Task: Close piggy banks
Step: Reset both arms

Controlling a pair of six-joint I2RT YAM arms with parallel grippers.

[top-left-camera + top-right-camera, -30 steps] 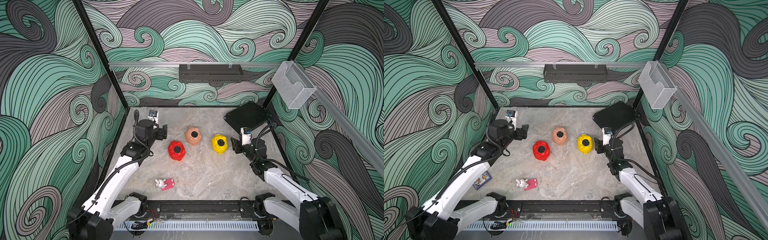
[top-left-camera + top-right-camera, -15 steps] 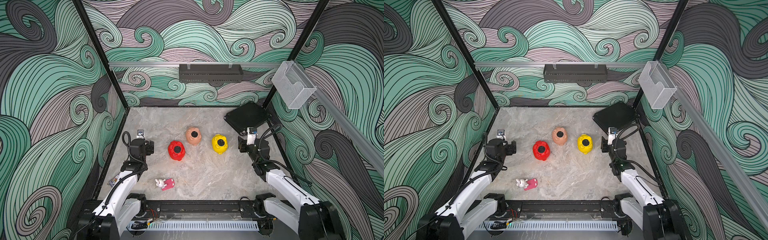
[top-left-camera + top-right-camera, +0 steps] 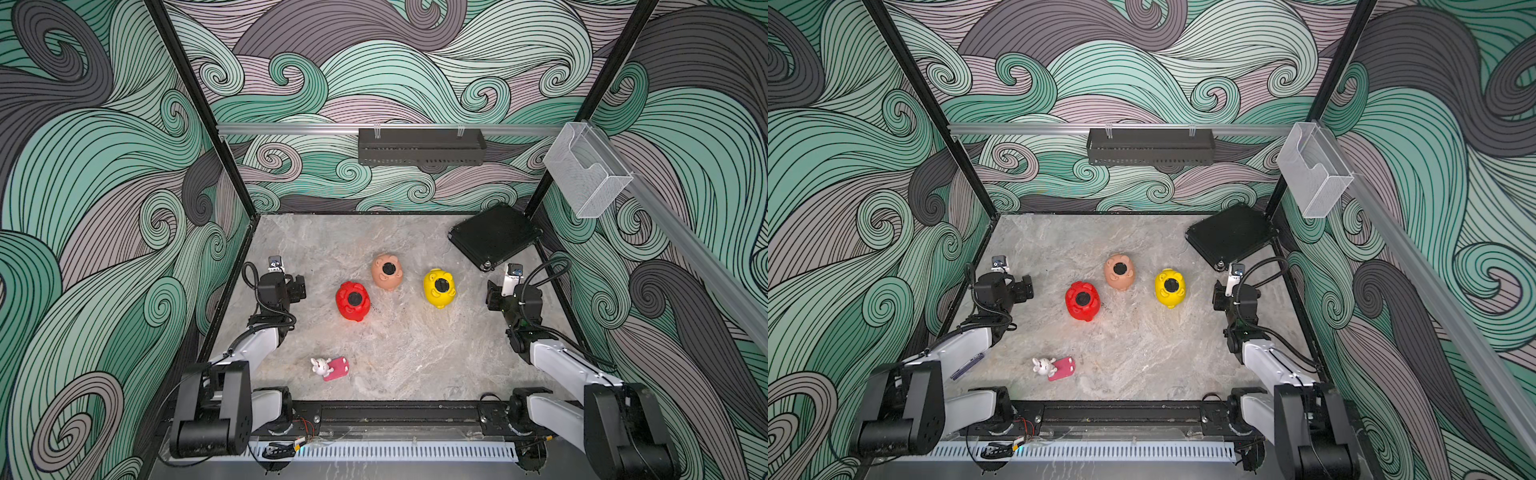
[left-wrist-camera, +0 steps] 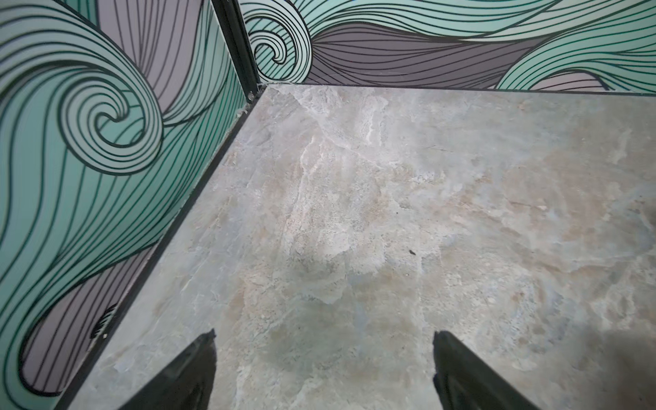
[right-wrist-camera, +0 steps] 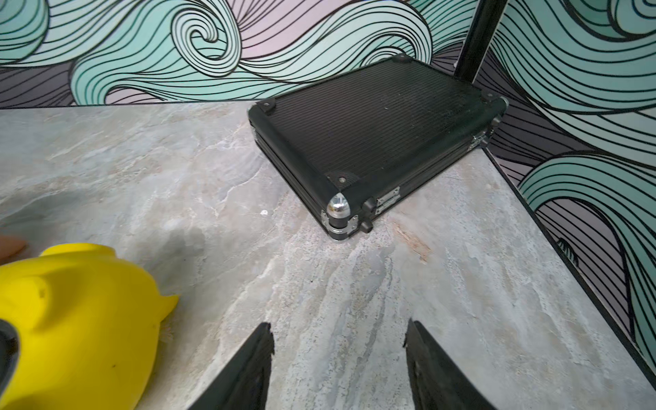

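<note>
Around piggy banks [image 3: 387, 272], left end effector [image 4: 323, 333] and right end effector [image 5: 339, 323], both released.

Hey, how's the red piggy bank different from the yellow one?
Colour aside, the red piggy bank lies nearer the left pincer, the yellow piggy bank nearer the right pincer. The red one also sits closer to the robot's base than the yellow one. Both lie belly up, dark round spot on top, untouched.

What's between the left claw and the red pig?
Nothing visible. In both top views only bare table lies between the left claw and the red pig. The bunny lies nearer the robot's base, off that line.
</note>
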